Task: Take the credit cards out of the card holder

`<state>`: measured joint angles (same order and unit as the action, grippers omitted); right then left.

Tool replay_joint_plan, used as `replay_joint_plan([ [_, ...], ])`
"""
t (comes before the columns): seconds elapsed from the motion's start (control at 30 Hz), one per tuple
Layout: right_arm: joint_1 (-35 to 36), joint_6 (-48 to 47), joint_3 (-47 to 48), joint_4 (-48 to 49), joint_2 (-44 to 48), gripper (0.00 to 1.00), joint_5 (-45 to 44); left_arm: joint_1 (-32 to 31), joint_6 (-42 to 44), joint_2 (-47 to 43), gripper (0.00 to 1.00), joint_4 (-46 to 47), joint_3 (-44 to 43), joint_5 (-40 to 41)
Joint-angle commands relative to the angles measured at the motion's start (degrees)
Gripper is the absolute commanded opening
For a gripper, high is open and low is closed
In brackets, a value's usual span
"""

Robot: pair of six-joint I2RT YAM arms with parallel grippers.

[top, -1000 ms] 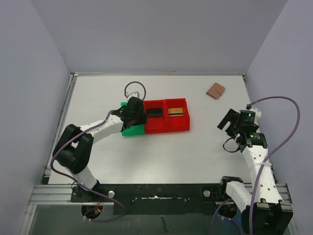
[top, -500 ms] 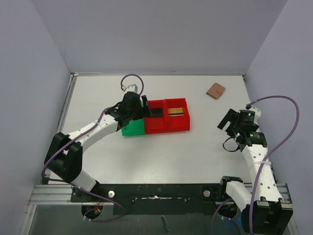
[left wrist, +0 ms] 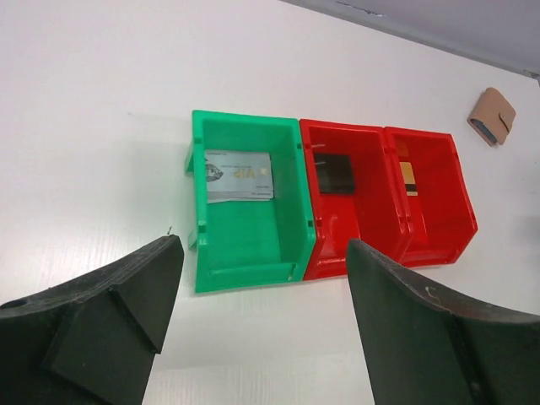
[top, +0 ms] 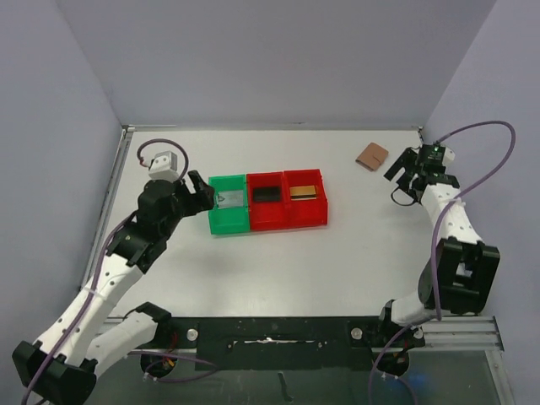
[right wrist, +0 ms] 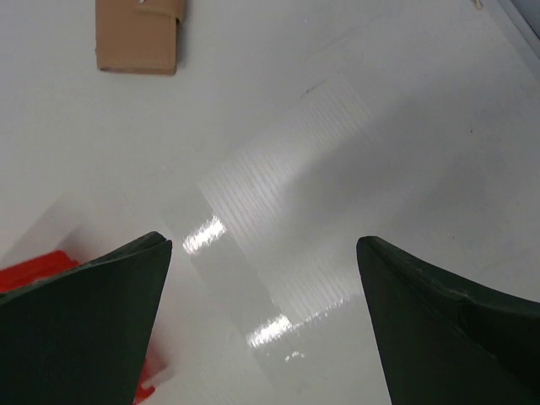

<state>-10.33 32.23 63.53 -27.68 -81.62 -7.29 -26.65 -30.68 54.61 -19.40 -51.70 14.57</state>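
The silver-grey credit card [left wrist: 239, 175] lies in the green bin [left wrist: 253, 245]. A black card [left wrist: 337, 173] lies in the middle red bin [left wrist: 359, 224], and a gold-tan card [left wrist: 407, 175] in the right red bin [left wrist: 443, 228]. My left gripper [top: 202, 192] [left wrist: 263, 245] hangs open and empty just left of the green bin [top: 221, 221]. The brown card holder [top: 371, 156] [right wrist: 139, 34] lies folded at the far right of the table. My right gripper [top: 400, 169] [right wrist: 263, 240] is open beside it, holding nothing.
The three bins stand in a row mid-table, the green one at the left end. Grey walls close in the left, back and right sides. A corner of a red bin [right wrist: 34, 270] shows at the left of the right wrist view.
My left gripper opened and drew back left from the green bin, leaving the silver card inside. My right arm swung from the mid right to the far right, beside the card holder.
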Motion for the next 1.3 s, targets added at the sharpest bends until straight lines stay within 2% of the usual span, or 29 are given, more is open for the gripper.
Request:
replay_joint_plan([
  [0.0, -4.02, 3.55, 9.40, 5.29, -11.57, 0.98, 5.48, 0.78, 7.15, -8.93, 0.77, -0.24, 5.58, -0.03],
  [0.1, -4.39, 3.44, 19.86, 3.67, -20.78, 0.99, 8.13, 0.79, 8.30, -13.13, 0.77, 3.09, 10.26, -1.78],
  [0.2, -4.10, 3.61, 28.23, 2.83, -28.80, 1.00, 8.84, 0.94, 6.03, -13.57, 0.77, 3.65, 11.96, -0.50],
  [0.37, -3.31, 3.78, 41.47, 0.05, -40.66, 0.98, 8.05, 1.12, 3.00, -6.38, 0.78, 0.71, 10.87, -2.21],
  [0.5, -2.02, 3.16, 54.08, -4.62, -49.25, 0.92, 8.20, 1.95, 4.85, -3.18, 0.78, -1.12, 9.26, -5.46],
  [0.73, 1.05, -1.19, 62.57, -6.21, -58.42, 0.84, 8.45, 4.59, 5.71, -5.93, 0.78, -2.77, 10.60, -4.84],
  [0.83, 2.27, -2.53, 61.25, -5.98, -59.02, 0.81, 5.83, 4.68, 5.00, -7.97, 0.78, -1.30, 11.91, -4.76],
  [1.03, 3.64, -4.35, 52.77, -5.46, -56.29, 0.63, -0.56, 4.59, 4.53, -7.92, 0.78, -1.75, 11.91, -4.62],
  [1.17, 3.80, -4.73, 38.60, -1.40, -49.17, 0.51, -1.10, 4.59, 4.33, -7.37, 0.78, -2.67, 11.57, -3.42],
  [1.27, 3.90, -5.15, 28.09, 2.88, -43.24, 0.48, 0.65, 4.54, 4.31, -7.29, 0.78, -3.05, 11.53, -2.84],
])
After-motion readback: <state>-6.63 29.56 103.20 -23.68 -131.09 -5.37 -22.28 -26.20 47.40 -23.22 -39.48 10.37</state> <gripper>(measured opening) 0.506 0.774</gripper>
